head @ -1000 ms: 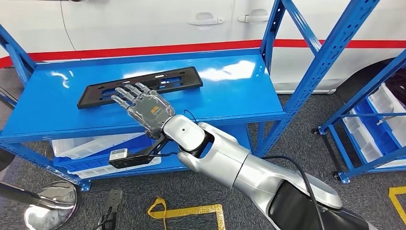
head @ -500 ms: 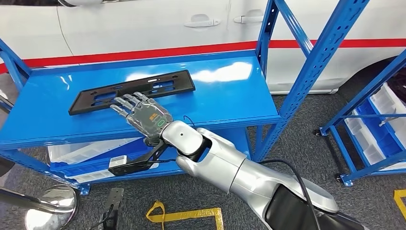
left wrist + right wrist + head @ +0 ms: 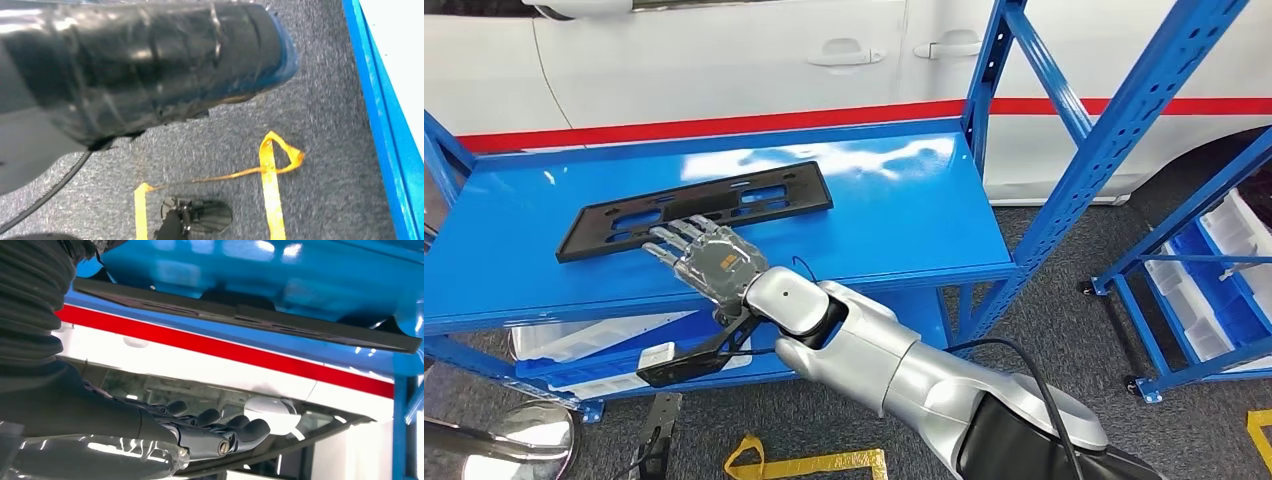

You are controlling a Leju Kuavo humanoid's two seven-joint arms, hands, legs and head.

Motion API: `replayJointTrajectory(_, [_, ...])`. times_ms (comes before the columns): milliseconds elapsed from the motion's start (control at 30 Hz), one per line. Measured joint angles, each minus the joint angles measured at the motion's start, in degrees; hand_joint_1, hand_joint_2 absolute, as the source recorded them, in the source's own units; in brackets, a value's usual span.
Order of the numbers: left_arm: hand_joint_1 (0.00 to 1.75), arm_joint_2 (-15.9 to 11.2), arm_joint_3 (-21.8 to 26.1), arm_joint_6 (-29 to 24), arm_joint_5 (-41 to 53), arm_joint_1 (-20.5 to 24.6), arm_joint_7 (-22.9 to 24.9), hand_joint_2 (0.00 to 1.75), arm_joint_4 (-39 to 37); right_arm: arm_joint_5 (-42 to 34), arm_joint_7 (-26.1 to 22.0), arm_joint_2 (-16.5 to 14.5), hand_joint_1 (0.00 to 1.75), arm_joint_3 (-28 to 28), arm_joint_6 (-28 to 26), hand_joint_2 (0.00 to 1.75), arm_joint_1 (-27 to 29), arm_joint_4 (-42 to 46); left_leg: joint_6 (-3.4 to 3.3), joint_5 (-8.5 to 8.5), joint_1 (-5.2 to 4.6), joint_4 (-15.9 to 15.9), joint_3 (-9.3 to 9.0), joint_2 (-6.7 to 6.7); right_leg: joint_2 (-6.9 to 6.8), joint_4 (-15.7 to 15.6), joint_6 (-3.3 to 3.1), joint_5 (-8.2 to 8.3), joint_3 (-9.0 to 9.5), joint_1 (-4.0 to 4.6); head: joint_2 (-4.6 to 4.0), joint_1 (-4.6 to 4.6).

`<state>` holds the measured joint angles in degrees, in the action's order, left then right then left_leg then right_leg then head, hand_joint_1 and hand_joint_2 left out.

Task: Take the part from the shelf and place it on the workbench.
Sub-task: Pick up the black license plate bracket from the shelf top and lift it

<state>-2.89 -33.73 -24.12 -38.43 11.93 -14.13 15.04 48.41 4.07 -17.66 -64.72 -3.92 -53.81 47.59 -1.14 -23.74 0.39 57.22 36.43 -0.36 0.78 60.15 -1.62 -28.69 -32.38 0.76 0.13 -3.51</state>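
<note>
Reach step: right robot hand [image 3: 707, 262], fingers spread and holding nothing, hovers at the near long edge of the black plate [image 3: 694, 208] lying flat near the shelf [image 3: 904, 200] board's left end; better to slide fingertips under that edge before closing.

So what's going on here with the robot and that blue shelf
The robot is reaching its right hand over the top level of the blue shelf toward a flat black plastic part lying there. The fingers are spread and sit at the part's near edge; no grip shows yet, so the part is not lifted. A white car with a red stripe stands behind the shelf.
</note>
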Motion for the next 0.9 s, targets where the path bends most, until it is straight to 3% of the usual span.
replayJointTrajectory(67, [0.00,0.04,0.00,0.01,0.00,0.06,0.01,0.00,0.00,-0.01,-0.09,-0.13,0.00,-0.01,0.04,1.75,-0.01,-0.51,-0.48,-0.42,0.24,-0.43,-1.10,0.01,-0.08,5.29,0.55,-1.86,-2.93,-0.22,0.00,0.04])
replayJointTrajectory(133, [0.00,0.04,0.00,0.01,-0.01,0.13,0.02,0.00,0.00,-0.02,-0.23,-0.16,0.00,-0.02,0.10,1.75,0.19,-1.20,-0.73,-1.13,0.24,-0.40,-1.86,0.01,-0.11,12.42,1.05,-3.87,-7.70,-0.62,0.00,0.09])
replayJointTrajectory(167, [0.00,0.05,0.00,0.01,-0.01,0.08,0.04,0.00,0.00,-0.03,-0.28,-0.15,0.00,-0.03,0.12,1.75,0.34,-1.55,-0.68,-1.54,0.26,-0.34,-2.24,-0.01,-0.13,14.37,1.25,-4.00,-9.57,-0.84,0.00,0.10])
replayJointTrajectory(200, [0.00,0.08,0.00,0.01,-0.01,-0.01,0.06,0.00,0.00,-0.04,-0.34,-0.15,0.00,-0.04,0.13,1.75,0.45,-1.86,-0.60,-2.01,0.31,-0.25,-2.72,-0.04,-0.16,14.27,1.43,-3.02,-10.48,-1.05,0.00,0.13])
replayJointTrajectory(300, [0.00,0.27,0.00,0.05,-0.02,-0.12,0.15,0.00,0.00,-0.04,-0.45,-0.17,0.00,-0.05,0.19,1.75,0.53,-2.54,0.08,-3.71,0.52,0.01,-4.50,-0.13,-0.24,4.99,1.66,4.39,-8.38,-1.49,0.00,0.14])
replayJointTrajectory(367, [0.00,0.36,0.00,0.10,0.00,0.04,0.25,0.00,0.00,-0.03,-0.48,-0.29,0.00,-0.14,0.31,1.75,0.47,-3.00,0.86,-4.45,0.62,0.07,-4.80,-0.11,-0.21,0.23,1.17,6.26,-7.03,-1.20,0.00,0.15])
replayJointTrajectory(467, [0.00,0.42,-0.02,0.22,0.10,0.13,0.39,0.00,0.00,0.08,-0.44,-0.68,0.00,-0.40,0.46,1.75,0.45,-3.69,2.01,-4.90,0.80,0.11,-5.16,0.03,-0.09,-0.81,-0.31,5.75,-6.24,-0.81,0.00,0.09])
replayJointTrajectory(533, [0.00,0.55,-0.03,0.29,0.19,0.17,0.43,0.00,0.00,0.17,-0.45,-0.95,0.00,-0.69,0.48,1.75,0.32,-4.13,2.43,-5.31,0.94,2.79,-4.07,0.07,-0.07,-1.29,-1.07,5.34,-5.06,-0.93,0.00,-0.07])
replayJointTrajectory(633, [0.00,0.77,-0.09,0.30,0.21,0.04,0.51,0.00,0.00,0.23,-0.48,-1.27,0.00,-1.42,0.49,1.75,0.42,-4.80,2.73,-7.83,0.99,13.03,2.63,0.09,-0.03,-1.57,-1.79,4.31,-3.51,-0.79,0.00,-0.30])
replayJointTrajectory(700, [0.00,0.76,-0.11,0.28,0.19,-0.29,0.58,0.00,0.00,0.26,-0.48,-1.32,0.00,-1.83,0.49,1.75,0.69,-5.24,2.74,-8.51,0.97,15.86,6.01,0.09,0.16,-1.48,-1.89,3.35,-2.42,-0.55,0.00,-0.30])
replayJointTrajectory(733, [0.00,0.75,-0.11,0.28,0.18,-0.39,0.58,0.00,0.00,0.26,-0.48,-1.36,0.00,-1.94,0.49,1.75,0.75,-5.41,2.59,-7.18,0.93,14.38,6.28,0.09,0.25,-1.41,-1.88,2.81,-1.76,-0.46,0.00,-0.28])
replayJointTrajectory(800, [0.00,0.74,-0.11,0.29,0.18,-0.42,0.58,0.00,0.00,0.27,-0.48,-1.51,0.00,-2.02,0.49,1.75,0.76,-5.67,1.89,-1.76,0.66,7.10,4.48,0.11,0.32,-1.34,-1.74,1.68,-0.29,-0.32,0.00,-0.26])
replayJointTrajectory(833, [0.00,0.74,-0.11,0.30,0.18,-0.37,0.58,0.00,0.00,0.28,-0.48,-1.59,0.00,-2.05,0.50,1.75,0.73,-5.77,1.53,0.00,0.43,3.67,3.40,0.15,0.35,-1.33,-1.57,1.18,0.24,-0.26,0.00,-0.25])
replayJointTrajectory(900, [0.00,0.74,-0.12,0.33,0.17,-0.28,0.58,0.00,0.00,0.27,-0.48,-1.65,0.00,-2.25,0.52,1.75,0.70,-5.98,1.02,1.18,-0.02,0.36,2.17,0.17,0.37,-1.26,-1.02,0.54,0.68,-0.19,0.00,-0.22])
